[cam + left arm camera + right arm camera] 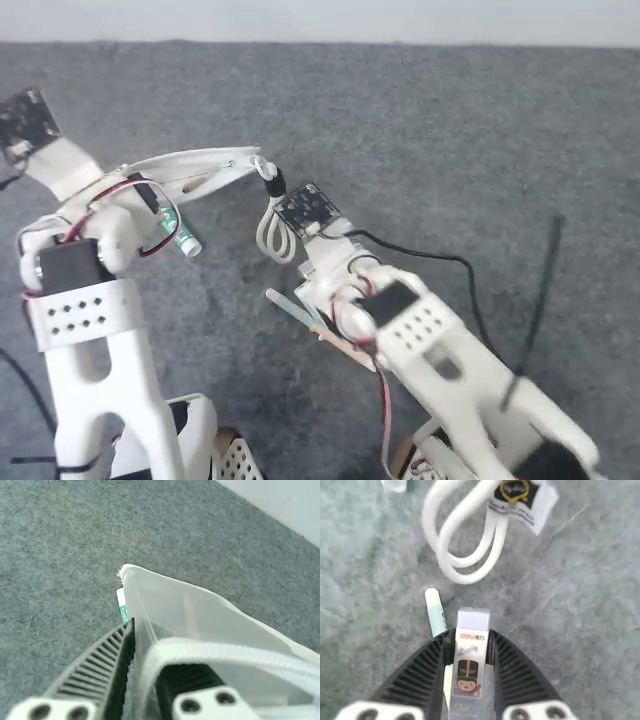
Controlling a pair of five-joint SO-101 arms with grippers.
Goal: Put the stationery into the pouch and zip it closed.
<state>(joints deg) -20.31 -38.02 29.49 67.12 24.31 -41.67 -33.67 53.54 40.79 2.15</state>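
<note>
My left gripper (142, 630) is shut on the rim of the translucent white pouch (200, 615), which shows in the high view as a pale flap (200, 170) by the left arm. A white cord loop (275, 235) hangs from the pouch's zipper end. My right gripper (468, 640) is shut on a white eraser (468, 662) with a cartoon label and hovers over the carpet just short of the cord loop (465, 545). A pale green and peach pen (436, 612) lies beside the eraser; its tip (285, 302) sticks out from under the right arm. A small green-and-white item (183, 238) lies by the pouch's corner (121, 605).
Grey carpet (450, 130) covers the whole table. A black cable (440, 262) runs off the right arm and a thin black strip shows at the right. The pen's peach-coloured half lies under the right arm. The carpet's far side meets a white wall.
</note>
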